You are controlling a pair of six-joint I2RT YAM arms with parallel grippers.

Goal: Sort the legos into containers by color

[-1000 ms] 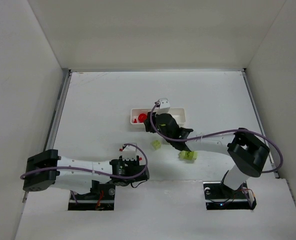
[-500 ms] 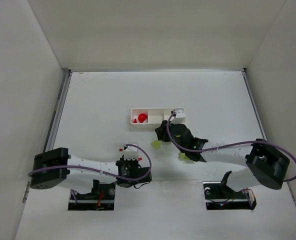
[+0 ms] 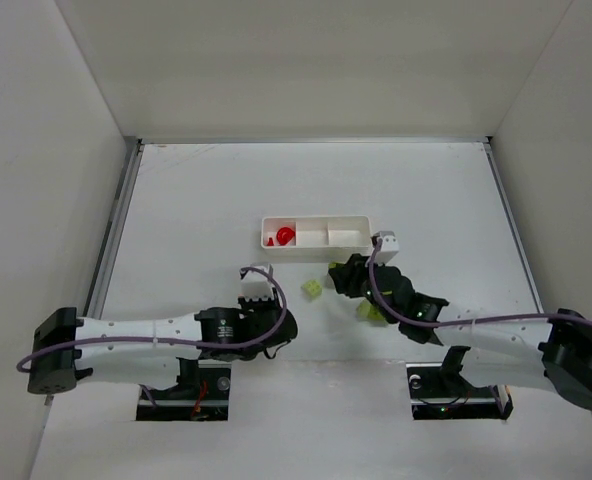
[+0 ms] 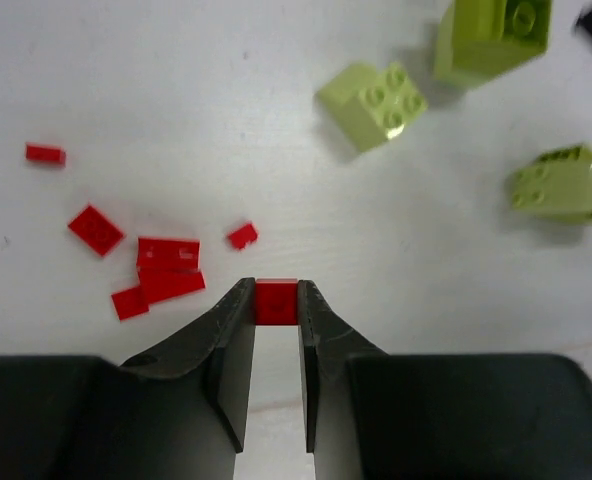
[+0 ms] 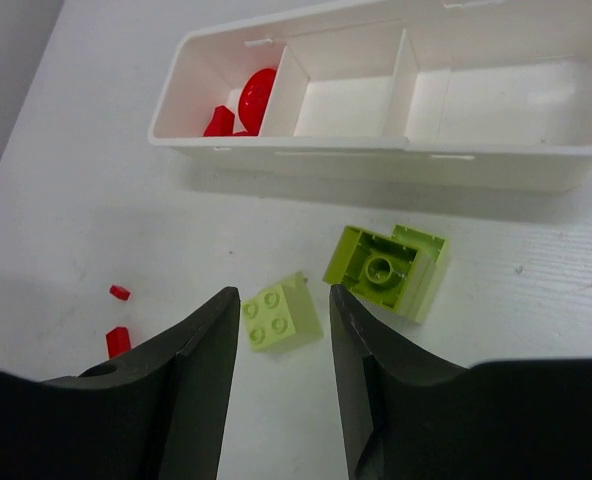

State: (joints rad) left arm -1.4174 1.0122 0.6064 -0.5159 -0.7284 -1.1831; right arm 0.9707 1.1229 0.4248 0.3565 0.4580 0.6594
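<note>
The white tray (image 3: 348, 236) lies mid-table, with red legos (image 3: 283, 236) in its left compartment. It also shows in the right wrist view (image 5: 496, 165), where the red legos (image 5: 238, 105) sit in the left compartment and the other two hold nothing. My left gripper (image 4: 275, 288) is shut on a tiny red brick (image 4: 276, 304) well above the table. Several red pieces (image 4: 166, 268) lie to its left. My right gripper (image 5: 283, 295) is open, with a yellow-green brick (image 5: 281, 320) lying beyond its fingers. An upturned yellow-green brick (image 5: 386, 270) lies to its right.
In the left wrist view, three yellow-green bricks (image 4: 373, 103) (image 4: 491, 35) (image 4: 556, 183) lie ahead and to the right. In the right wrist view, two small red pieces (image 5: 118, 340) lie left of the right gripper. White walls enclose the table.
My right gripper has pulled back from over the tray toward the front and the right. My left arm has risen and shifted slightly toward the back.
</note>
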